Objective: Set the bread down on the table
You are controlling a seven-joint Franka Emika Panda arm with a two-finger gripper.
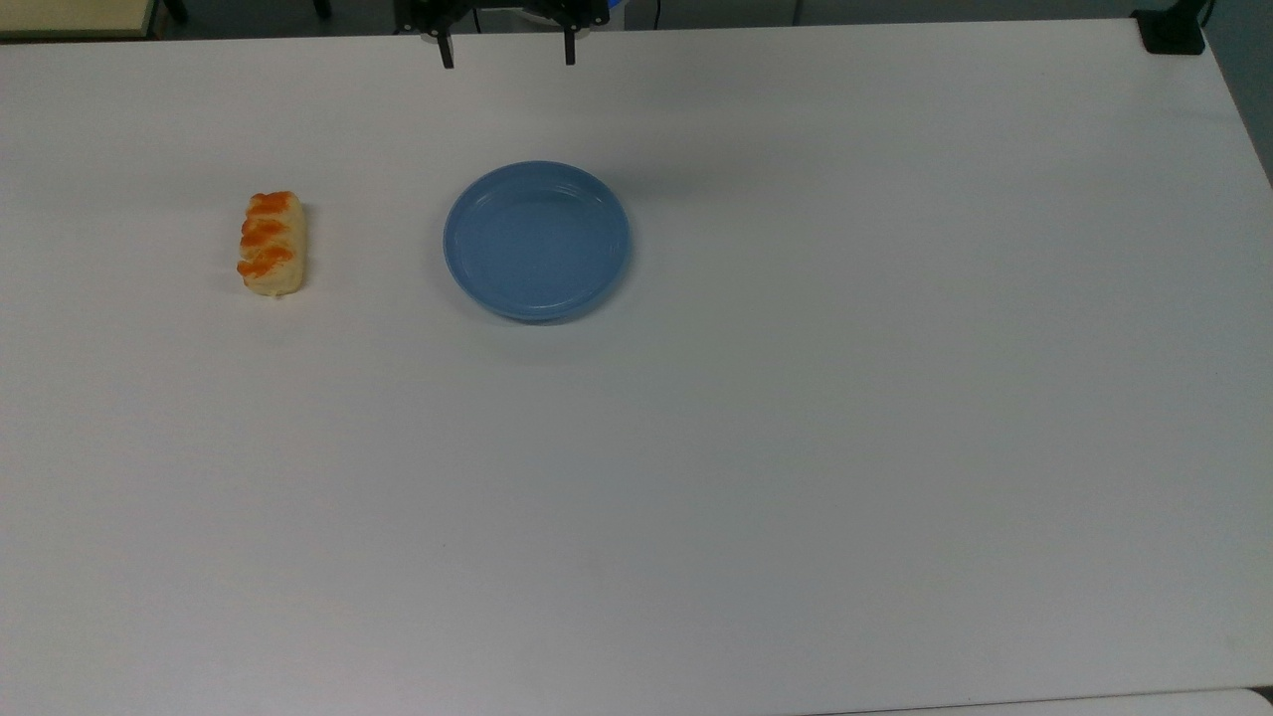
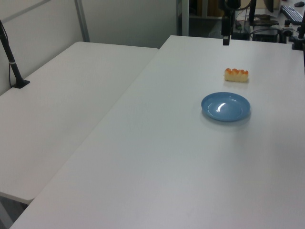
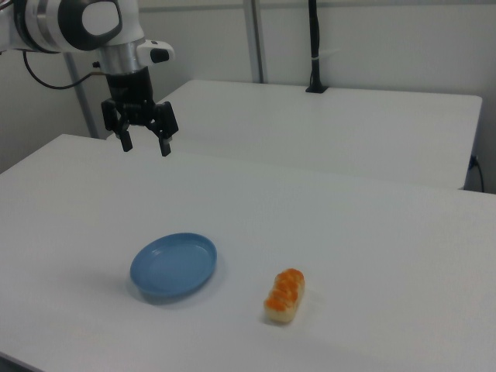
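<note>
Bread: laid flat on the table, well left of the empty blue plate in the top view | Gripper: raised high at the far edge, fingers spread, nothing held | Task: judged complete, since the bread is freed.

We see a round blue plate lying flat toward the tabletop's far edge in the top view, a second white table alongside, and a black post standing on it.
</note>
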